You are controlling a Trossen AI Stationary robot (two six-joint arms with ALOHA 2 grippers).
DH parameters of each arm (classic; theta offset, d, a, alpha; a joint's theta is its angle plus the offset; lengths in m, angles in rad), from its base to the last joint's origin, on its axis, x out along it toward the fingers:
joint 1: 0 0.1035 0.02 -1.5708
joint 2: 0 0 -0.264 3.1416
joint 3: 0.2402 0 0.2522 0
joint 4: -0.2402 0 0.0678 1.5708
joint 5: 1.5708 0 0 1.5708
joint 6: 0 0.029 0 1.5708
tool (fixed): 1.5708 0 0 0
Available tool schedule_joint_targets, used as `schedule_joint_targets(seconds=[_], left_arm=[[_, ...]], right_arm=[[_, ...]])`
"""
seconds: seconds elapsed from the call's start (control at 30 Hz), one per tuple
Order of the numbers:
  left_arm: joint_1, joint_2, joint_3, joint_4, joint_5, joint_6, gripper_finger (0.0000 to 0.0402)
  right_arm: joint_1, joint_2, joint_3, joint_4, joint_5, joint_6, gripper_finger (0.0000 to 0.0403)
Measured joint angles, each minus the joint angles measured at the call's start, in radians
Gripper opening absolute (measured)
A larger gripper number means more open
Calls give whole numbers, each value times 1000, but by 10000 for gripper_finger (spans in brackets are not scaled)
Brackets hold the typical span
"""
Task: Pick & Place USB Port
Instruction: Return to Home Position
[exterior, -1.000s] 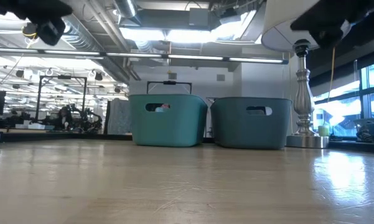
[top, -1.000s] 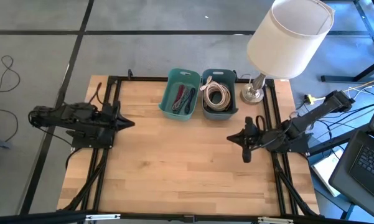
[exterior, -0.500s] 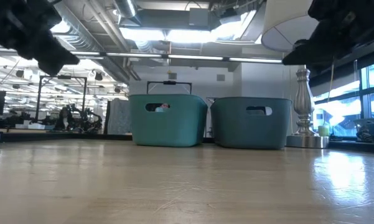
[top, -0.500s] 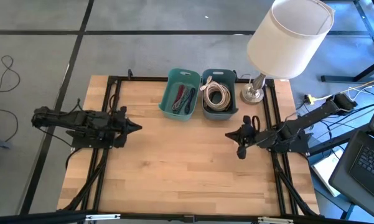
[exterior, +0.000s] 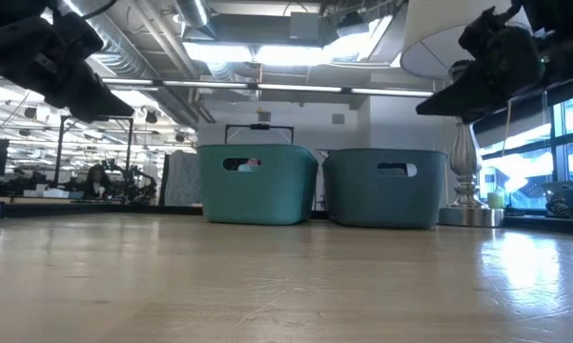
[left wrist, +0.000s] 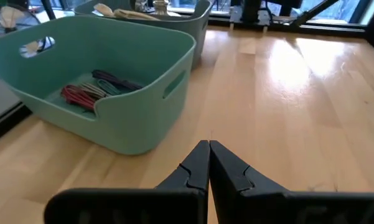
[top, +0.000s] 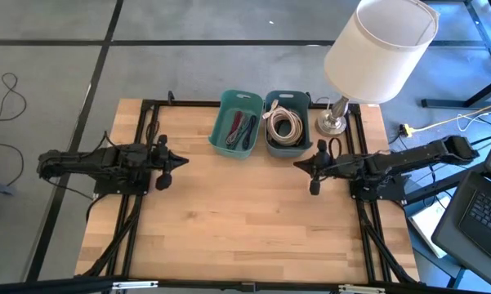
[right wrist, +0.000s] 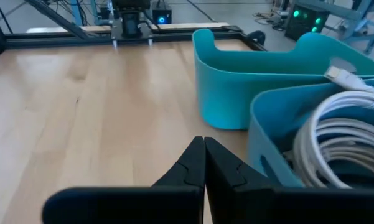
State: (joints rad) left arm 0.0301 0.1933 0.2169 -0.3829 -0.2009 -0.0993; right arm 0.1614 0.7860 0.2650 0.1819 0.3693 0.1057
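Nothing was in either hand at this point. The left gripper (left wrist: 208, 145) had its fingers pressed flat together with nothing between them, hanging over the left side of the table (top: 229, 220). The right gripper (right wrist: 203, 142) was pinched together and empty as well, over the right side, just in front of the bins.

The cables themselves were sitting in the bins at the far edge. A reddish coil (left wrist: 82, 94) and a dark purple one (left wrist: 115, 81) lay on the floor of the green bin (left wrist: 130, 118). A fat white cable (right wrist: 345, 121) was looped up in the second bin (right wrist: 271, 152), which touches the green one. A lamp (top: 380, 49) stood just beside that.

Handling-wise, my read was that these are light and floppy, nothing fragile about them. The trouble with coils like that is they don't keep their shape, so a loop can spring open or drag a neighbour along when lifted. If I had to grab one, I'd pinch across the bundled strands in the middle of the coil, not a plug end, since a plug is small and hard and would likely slip or swing. The jacket looked smooth, so I'd squeeze firmly. The two coloured ones lay apart with other cables between them, so I'd expect a bit of tangle there.
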Motion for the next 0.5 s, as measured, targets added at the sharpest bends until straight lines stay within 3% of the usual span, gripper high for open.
schedule_joint_targets(seconds=[0.27, 0.5], left_arm=[[139, 1, 0, 29, 151, 1, 1], [192, 1, 0, 40, 241, -35, 1]], right_arm=[[-38, -240, -17, -194, -34, -13, 0], [-20, -427, -17, -246, -83, -23, 0]])
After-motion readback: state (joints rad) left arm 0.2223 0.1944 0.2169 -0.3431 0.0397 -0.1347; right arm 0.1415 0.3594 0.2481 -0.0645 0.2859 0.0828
